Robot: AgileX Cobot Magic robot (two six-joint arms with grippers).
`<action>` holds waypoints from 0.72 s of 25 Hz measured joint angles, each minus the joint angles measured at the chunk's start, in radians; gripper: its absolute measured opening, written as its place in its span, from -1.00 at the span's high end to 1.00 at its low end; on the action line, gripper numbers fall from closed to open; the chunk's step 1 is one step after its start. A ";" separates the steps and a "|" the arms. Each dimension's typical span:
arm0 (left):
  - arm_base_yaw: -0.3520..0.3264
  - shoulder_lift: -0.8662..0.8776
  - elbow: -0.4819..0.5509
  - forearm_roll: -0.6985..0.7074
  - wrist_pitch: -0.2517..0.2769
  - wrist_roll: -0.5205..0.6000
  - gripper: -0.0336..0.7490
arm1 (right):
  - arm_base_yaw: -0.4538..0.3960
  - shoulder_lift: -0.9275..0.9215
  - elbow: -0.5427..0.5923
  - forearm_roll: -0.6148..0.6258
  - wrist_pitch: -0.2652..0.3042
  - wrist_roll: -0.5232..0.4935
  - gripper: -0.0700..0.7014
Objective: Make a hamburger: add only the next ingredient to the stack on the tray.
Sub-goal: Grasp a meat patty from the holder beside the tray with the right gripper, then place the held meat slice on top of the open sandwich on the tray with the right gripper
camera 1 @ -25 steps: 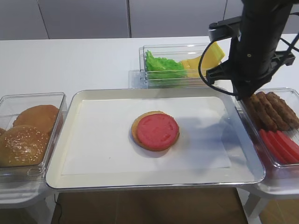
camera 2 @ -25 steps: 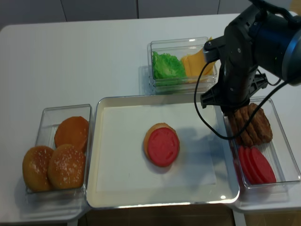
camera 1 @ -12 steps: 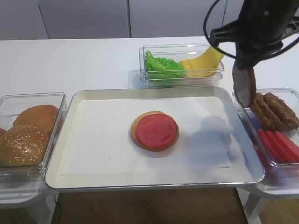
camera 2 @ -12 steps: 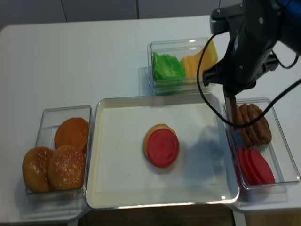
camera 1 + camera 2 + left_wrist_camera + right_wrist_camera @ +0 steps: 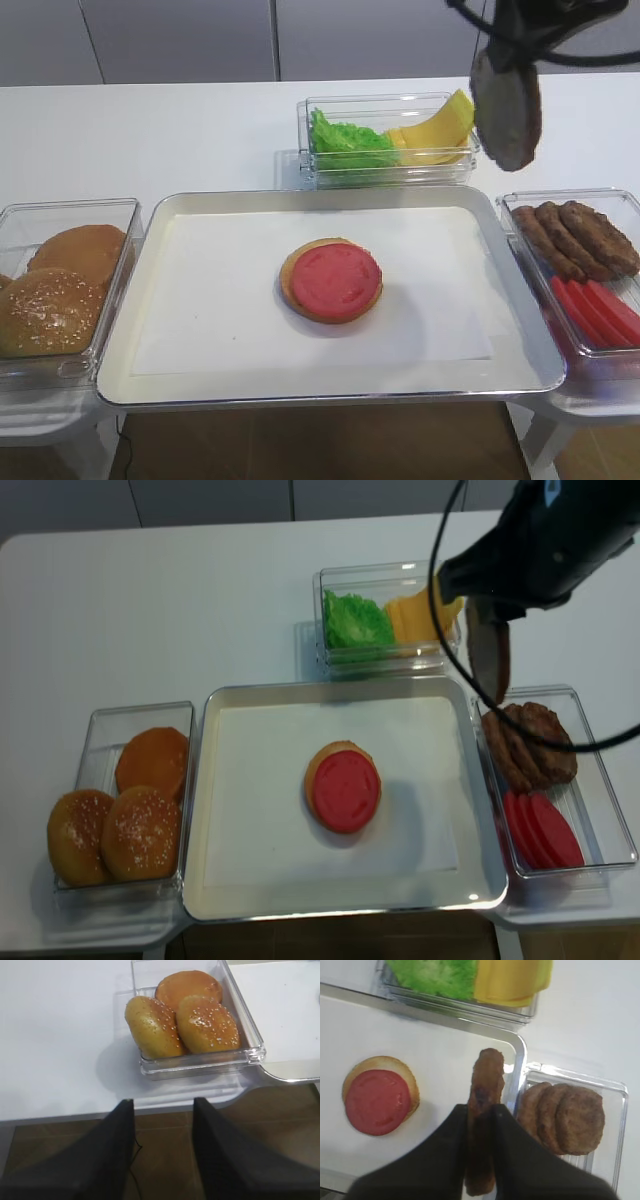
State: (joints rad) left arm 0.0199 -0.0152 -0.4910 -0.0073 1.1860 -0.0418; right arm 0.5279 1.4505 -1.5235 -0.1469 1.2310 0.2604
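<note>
A dark-brown meat patty hangs on edge, high over the tray's far right corner, pinched between the black fingers of my right gripper, which is shut on it. From the right wrist the patty lies over the tray's right rim. The stack of tan bun base and red disc rests mid-tray, well left of and below the patty. The silvery tray is lined with white paper. My left gripper is open and holds nothing, off the table's front edge near the bun box.
A clear box at the right holds more patties and red slices. Behind the tray another box holds lettuce and yellow cheese. Sesame buns fill the box at the left.
My right gripper has risen out of the right-hand box with one patty pinched in it, and now holds it high, a little to the left. The left arm has not moved.
</note>
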 joint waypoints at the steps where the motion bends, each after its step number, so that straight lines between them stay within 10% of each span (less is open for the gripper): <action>1: 0.000 0.000 0.000 0.000 0.000 0.000 0.17 | 0.042 0.000 -0.001 -0.020 0.002 0.017 0.54; 8: 0.000 0.000 0.000 0.000 0.000 0.000 0.17 | 0.276 0.087 -0.001 -0.143 -0.026 0.106 0.54; 18: 0.000 0.000 0.000 0.000 0.000 0.000 0.17 | 0.386 0.291 -0.001 -0.243 -0.085 0.141 0.54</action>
State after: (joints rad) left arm 0.0199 -0.0152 -0.4910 -0.0073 1.1860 -0.0418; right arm 0.9136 1.7420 -1.5244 -0.3902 1.1461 0.4013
